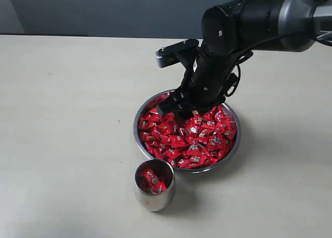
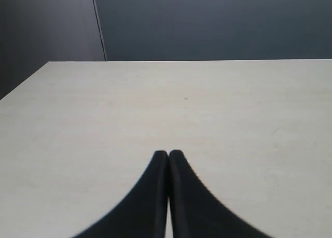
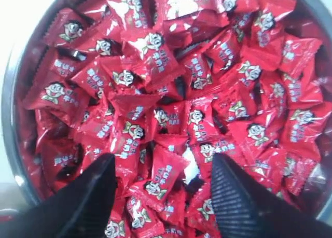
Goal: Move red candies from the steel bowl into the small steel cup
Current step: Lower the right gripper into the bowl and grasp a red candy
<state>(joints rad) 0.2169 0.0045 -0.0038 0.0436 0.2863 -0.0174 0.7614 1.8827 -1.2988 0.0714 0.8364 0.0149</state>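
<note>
As its wrist view alone shows, right tool [image 3: 163,163] gapes over candies [image 3: 150,46].

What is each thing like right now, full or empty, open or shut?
steel bowl, upright, heaped with red candies.
small steel cup, upright next to the bowl, a few candies inside.
right hand, open, over the candies in the bowl.
left hand, shut, holding nothing, above the table.

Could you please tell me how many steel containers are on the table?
2. The steel bowl, heaped with red candies, sits under the right gripper; the small steel cup stands beside its rim, holding a few candies. No others show.
</note>
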